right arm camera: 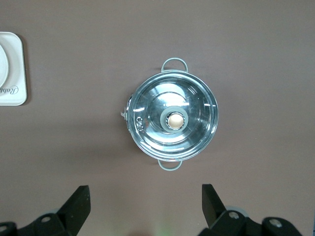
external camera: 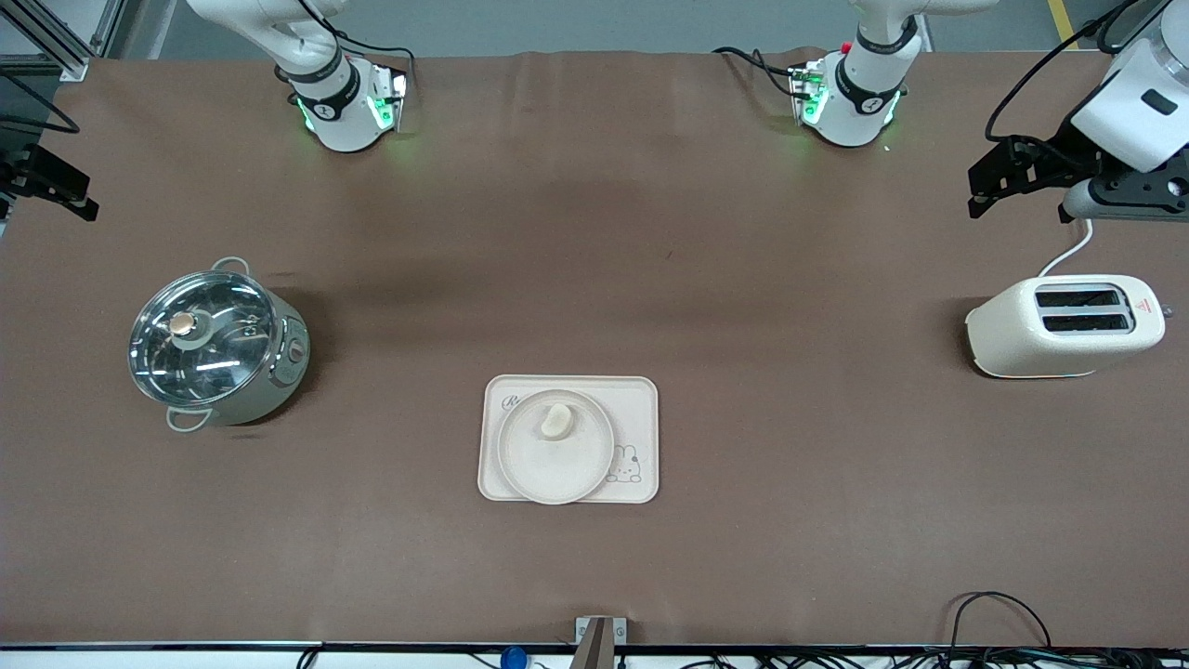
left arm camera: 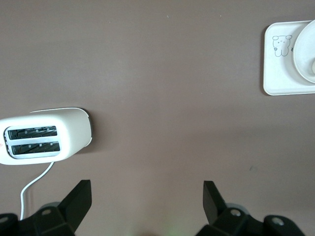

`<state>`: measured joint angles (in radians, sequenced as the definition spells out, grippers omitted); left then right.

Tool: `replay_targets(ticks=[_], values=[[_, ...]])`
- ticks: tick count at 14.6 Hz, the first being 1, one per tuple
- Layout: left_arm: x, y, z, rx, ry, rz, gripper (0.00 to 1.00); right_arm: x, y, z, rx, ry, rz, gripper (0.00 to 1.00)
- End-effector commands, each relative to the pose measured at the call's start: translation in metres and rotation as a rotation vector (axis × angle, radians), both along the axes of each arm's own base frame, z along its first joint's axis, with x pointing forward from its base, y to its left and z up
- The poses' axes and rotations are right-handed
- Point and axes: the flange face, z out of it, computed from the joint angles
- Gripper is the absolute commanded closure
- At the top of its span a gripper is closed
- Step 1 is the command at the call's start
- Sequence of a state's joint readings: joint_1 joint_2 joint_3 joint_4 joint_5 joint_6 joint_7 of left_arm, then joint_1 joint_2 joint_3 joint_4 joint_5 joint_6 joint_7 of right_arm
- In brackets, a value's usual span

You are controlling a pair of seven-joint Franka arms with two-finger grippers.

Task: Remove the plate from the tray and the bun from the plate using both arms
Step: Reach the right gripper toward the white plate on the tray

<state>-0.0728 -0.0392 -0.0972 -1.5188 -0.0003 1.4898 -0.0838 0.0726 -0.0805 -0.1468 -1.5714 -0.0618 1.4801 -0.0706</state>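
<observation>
Low in the middle of the front view, the plate [external camera: 555, 457] sits on the tray [external camera: 641, 395] with the bun [external camera: 557, 420] on it.

Plate overlaps the tray's edge nearest the camera and covers most of the tray toward the right arm's end, leaving the rabbit drawing showing beside it; the bun lies on the plate's upper half in the frame. A lidded pot [external camera: 215, 347] stands at middle left of the frame, a toaster [external camera: 1066, 325] at middle right, both well apart from the tray. Left gripper [external camera: 999, 178] hangs at upper right of the frame over bare table above the toaster, fingers [left arm camera: 74, 201] spread wide and holding nothing. Right gripper [right arm camera: 145, 206] looks down from above on the pot, fingers [right arm camera: 76, 204] likewise spread wide and holding nothing. Both arms wait.
</observation>
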Motion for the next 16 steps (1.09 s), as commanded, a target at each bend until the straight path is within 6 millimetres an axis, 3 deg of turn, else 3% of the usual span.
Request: replay_targets(ticks=[1, 6, 8, 11, 14, 16], values=[[-0.004, 0.002, 0.008, -0.004, 0.0, 0.006, 0.0, -0.003, 0.0, 0.001, -0.01, -0.006, -0.01, 0.0], [0.0, 0.007, 0.012, -0.005, -0.011, 0.011, 0.0, 0.0, 0.006, -0.006, 0.025, 0.001, -0.006, 0.0], [0.001, 0.008, 0.011, -0.007, -0.009, 0.011, 0.0, 0.016, 0.034, -0.038, 0.153, 0.041, 0.013, 0.0], [0.001, 0.009, 0.01, -0.006, -0.006, 0.007, 0.0, 0.057, 0.109, -0.128, 0.257, 0.072, 0.003, 0.0], [0.002, 0.011, 0.007, -0.005, 0.0, 0.011, 0.0, 0.102, 0.178, -0.251, 0.371, 0.056, -0.052, 0.0], [0.002, 0.011, 0.007, -0.005, 0.0, 0.014, 0.0, 0.125, 0.22, -0.319, 0.442, 0.008, -0.117, 0.0]])
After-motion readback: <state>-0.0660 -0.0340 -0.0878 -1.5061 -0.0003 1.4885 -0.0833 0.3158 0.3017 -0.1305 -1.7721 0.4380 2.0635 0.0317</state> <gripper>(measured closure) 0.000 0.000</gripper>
